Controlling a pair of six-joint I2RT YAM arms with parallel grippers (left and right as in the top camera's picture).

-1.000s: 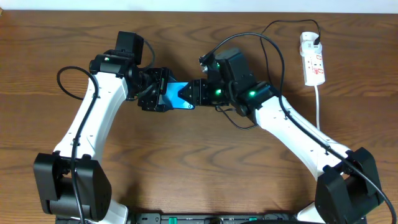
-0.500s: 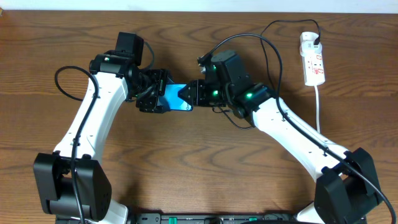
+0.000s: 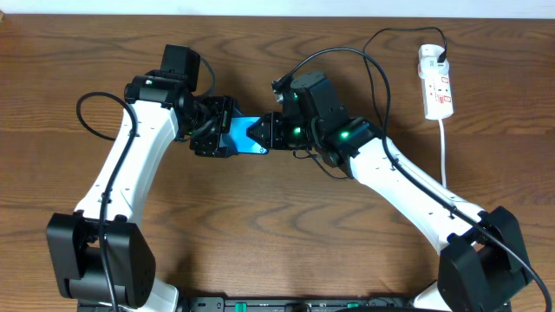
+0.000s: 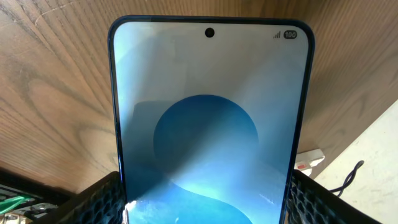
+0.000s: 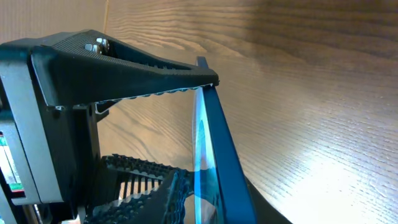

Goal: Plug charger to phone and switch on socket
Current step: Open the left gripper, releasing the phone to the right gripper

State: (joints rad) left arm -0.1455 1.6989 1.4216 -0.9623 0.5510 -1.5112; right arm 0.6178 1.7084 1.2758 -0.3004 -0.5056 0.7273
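Observation:
The phone (image 3: 244,137) is lifted off the table, its screen lit blue. My left gripper (image 3: 225,132) is shut on its left end; in the left wrist view the phone (image 4: 208,112) sits between both finger pads (image 4: 205,208). My right gripper (image 3: 260,133) is closing on the phone's right end; in the right wrist view the phone shows edge-on (image 5: 211,143) between my fingers (image 5: 205,199). The white socket (image 3: 435,82) lies at the far right with the charger's black plug (image 3: 442,59) in it. The charger cable (image 3: 381,78) loops to my right arm. Its connector tip is hidden.
The socket's thick white cord (image 3: 445,147) runs toward the front right. Bare wooden table (image 3: 260,225) lies in front of both arms. The socket also shows in the left wrist view (image 4: 308,160), beyond the phone. A black cable loop (image 3: 91,117) hangs by my left arm.
My right arm has shifted slightly left toward the phone. The phone and my left gripper stay in place.

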